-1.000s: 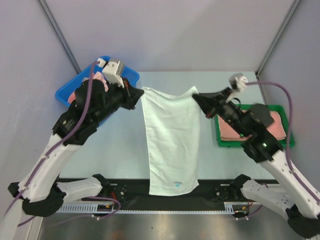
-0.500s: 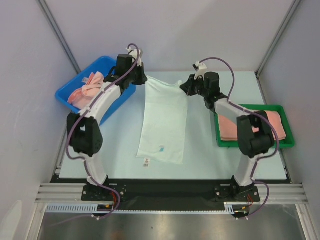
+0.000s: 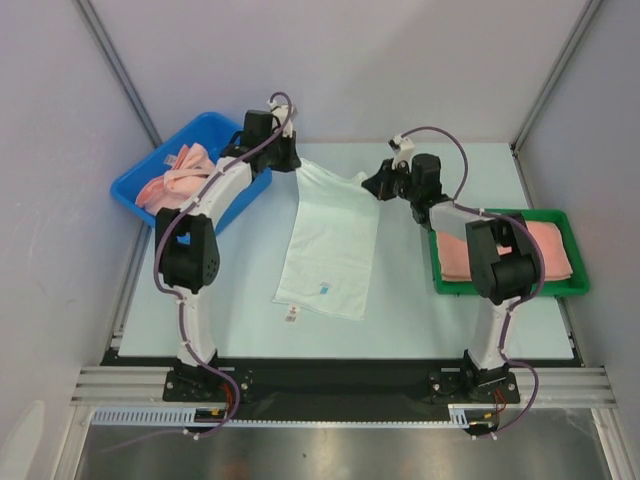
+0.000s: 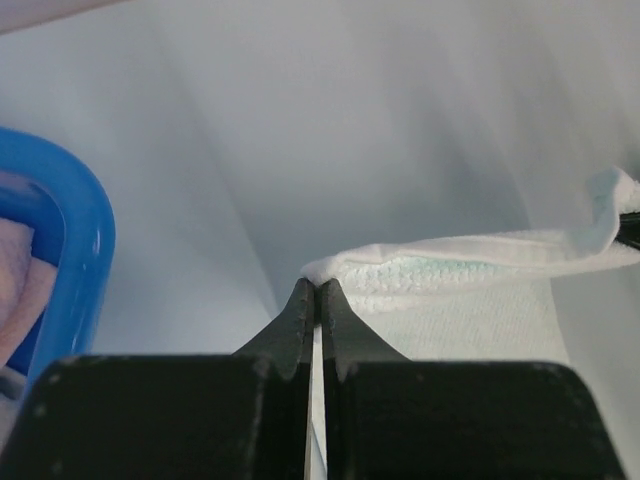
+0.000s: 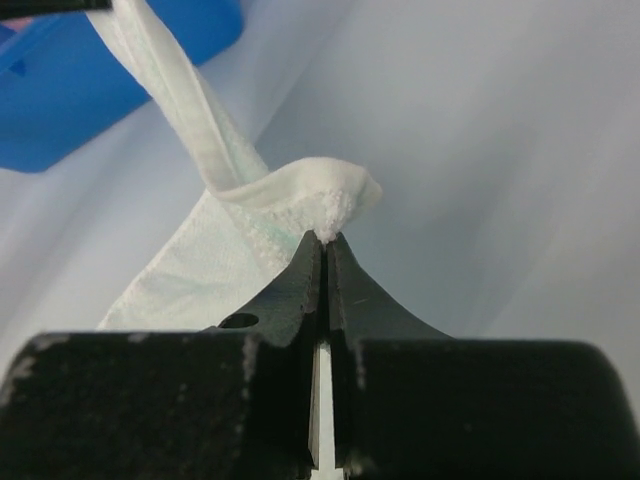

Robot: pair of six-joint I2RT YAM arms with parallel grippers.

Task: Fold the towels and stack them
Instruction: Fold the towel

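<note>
Dragged slightly farther across the table, the white towel now lies slanted at its middle, far corners pinched in the pressed-together jaws of the left gripper and right gripper.

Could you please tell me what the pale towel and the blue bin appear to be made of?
The pale towel looks like cotton terry, matte: a nubby weave and limp, rolled edge show close up. The blue bin looks like moulded plastic, smooth and glossy, with a light streak on its rounded rim.
</note>
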